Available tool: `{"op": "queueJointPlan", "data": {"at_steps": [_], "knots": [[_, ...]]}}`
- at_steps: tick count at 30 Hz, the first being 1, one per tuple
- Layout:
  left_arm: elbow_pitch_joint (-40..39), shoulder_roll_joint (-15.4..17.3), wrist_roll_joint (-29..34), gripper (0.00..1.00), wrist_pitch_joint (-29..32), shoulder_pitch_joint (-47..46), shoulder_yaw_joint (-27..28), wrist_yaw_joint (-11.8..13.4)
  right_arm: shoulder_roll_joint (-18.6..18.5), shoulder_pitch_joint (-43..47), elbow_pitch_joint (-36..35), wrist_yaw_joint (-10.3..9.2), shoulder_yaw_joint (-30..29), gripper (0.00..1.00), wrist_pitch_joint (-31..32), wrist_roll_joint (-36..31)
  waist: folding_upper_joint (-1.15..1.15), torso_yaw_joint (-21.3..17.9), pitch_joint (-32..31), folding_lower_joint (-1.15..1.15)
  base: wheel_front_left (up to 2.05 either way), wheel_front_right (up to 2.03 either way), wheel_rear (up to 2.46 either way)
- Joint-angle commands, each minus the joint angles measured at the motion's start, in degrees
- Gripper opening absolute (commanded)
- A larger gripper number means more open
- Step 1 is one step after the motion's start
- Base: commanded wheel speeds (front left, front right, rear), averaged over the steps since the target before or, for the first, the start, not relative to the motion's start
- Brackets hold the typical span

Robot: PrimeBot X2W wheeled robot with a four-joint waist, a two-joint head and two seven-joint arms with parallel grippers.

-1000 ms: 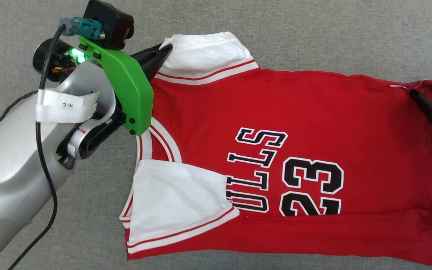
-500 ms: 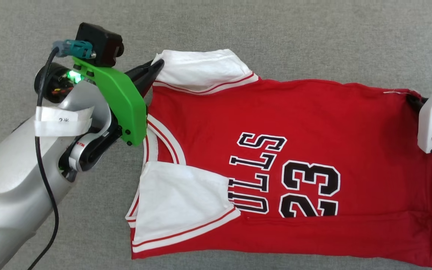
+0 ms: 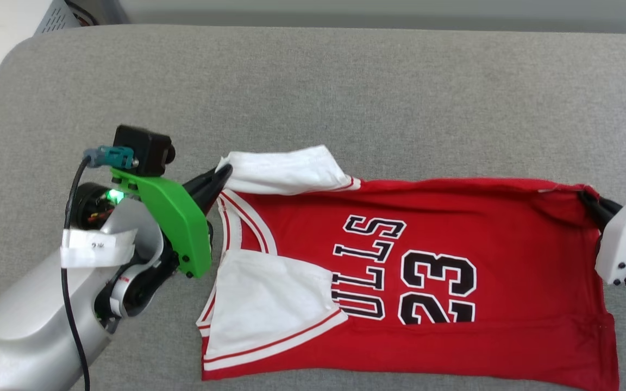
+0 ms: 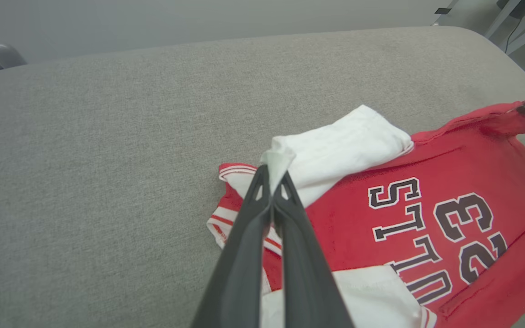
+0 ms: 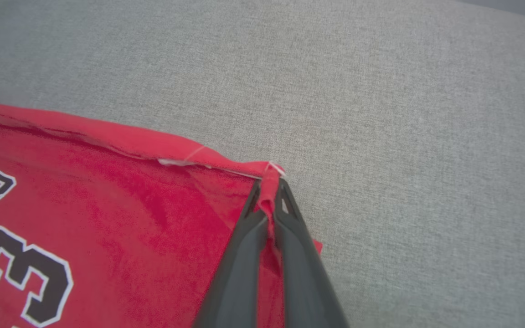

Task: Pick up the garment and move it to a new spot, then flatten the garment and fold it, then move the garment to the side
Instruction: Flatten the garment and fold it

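The garment, a red jersey with white sleeves and black "23" lettering, lies on the grey cushion, collar to the left in the head view. Its near edge and near sleeve are folded over the front. My left gripper is shut on the tip of the far white sleeve, pinched between its dark fingers. My right gripper is shut on the far hem corner, and the red cloth rises between its fingers. The far edge is lifted off the cushion between the two grips.
The grey cushion stretches bare beyond the garment; its rounded far left corner shows, with white and grey equipment behind it. In the left wrist view, metal legs stand past the cushion's far right end.
The head camera has tilted, so the whole picture shifted down. My right gripper has shut on the hem corner. The right gripper has raised its end of the garment's far edge.
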Motion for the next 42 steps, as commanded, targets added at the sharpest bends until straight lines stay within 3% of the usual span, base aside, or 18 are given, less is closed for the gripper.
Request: {"op": "queueJointPlan", "data": {"at_steps": [1, 8, 18, 32, 33, 34, 35, 36, 42], "knots": [[-0.6, 0.6, -0.9, 0.00, -0.7, 1.9, 0.0, 0.5, 0.0, 1.9, -0.5, 0.02, -0.1, 0.00, -1.1, 0.8, 0.00, 0.8, -3.1, 0.00, 0.00, 0.00, 0.00], [-4.6, 3.0, -3.2, 0.00, -1.9, 9.8, -0.7, 2.7, -0.8, 10.1, -3.8, 0.02, -0.4, 0.00, -4.1, 4.4, 0.00, 1.5, -5.8, 0.00, 0.00, 0.00, 0.00], [-7.5, 3.5, -5.2, 0.00, -3.3, 19.1, -3.2, 5.3, -3.5, 19.2, -8.0, 0.02, 0.4, 0.00, -1.4, 8.6, 0.00, 1.5, -7.0, 0.00, 0.00, 0.00, 0.00], [1.3, 0.1, -4.1, 0.00, -2.4, 19.9, -7.0, 3.1, -8.2, 21.6, -10.0, 0.02, 4.6, 0.00, 2.6, 10.0, 0.00, 1.3, -6.3, 0.00, 0.00, 0.00, 0.00], [2.0, -0.2, -3.8, 0.04, -2.4, 19.8, -7.4, 3.0, -8.3, 21.6, -9.8, 0.02, 5.1, 0.00, 2.5, 10.0, 0.00, 1.3, -6.3, 0.00, 0.00, 0.00, 0.00], [2.7, -0.6, -3.3, 1.00, -2.4, 19.7, -7.8, 3.0, -8.1, 21.6, -9.2, 0.02, 5.1, 0.07, 2.3, 10.3, 0.00, 1.3, -6.3, 0.00, 0.00, 0.00, 0.00], [3.3, -0.9, -3.0, 1.00, -2.4, 19.6, -8.0, 3.1, -7.8, 21.6, -8.6, 0.02, 5.1, 0.67, 2.3, 10.6, 0.00, 1.3, -6.4, 0.00, 0.00, 0.00, 0.00], [3.9, -1.2, -2.7, 1.00, -2.5, 19.5, -8.3, 3.2, -7.5, 21.8, -8.0, 0.02, 5.2, 1.00, 2.8, 11.1, 0.00, 1.3, -6.5, 0.00, 0.00, 0.00, 0.00], [6.3, -2.8, -2.7, 1.00, -3.9, 19.9, -8.4, 2.7, -7.5, 22.4, -8.0, 0.02, 6.2, 1.00, 3.1, 12.3, 0.00, 1.1, -8.6, 0.00, 0.00, 0.00, 0.00]]}}
